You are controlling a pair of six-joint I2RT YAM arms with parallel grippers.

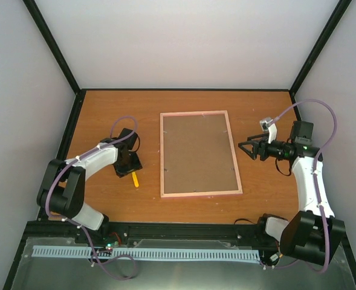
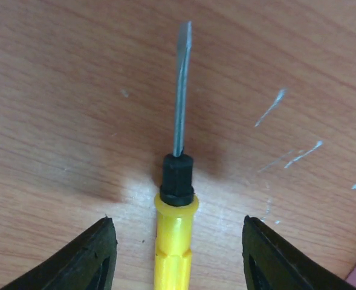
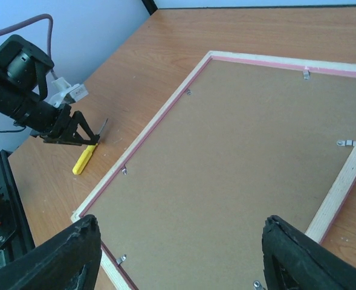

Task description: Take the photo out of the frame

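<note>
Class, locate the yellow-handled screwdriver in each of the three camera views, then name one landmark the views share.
Top external: screwdriver lies lower left of centre, just left of the frame.
Left wrist: screwdriver at bottom centre, blade pointing up.
Right wrist: screwdriver at the left, beside the frame's long edge.
Shared landmark: the open left claw over its handle.

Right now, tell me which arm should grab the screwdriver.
Left. The left gripper straddles the screwdriver, jaws open on either side of its yellow handle. The right gripper hangs open on the far side of the frame.
</note>
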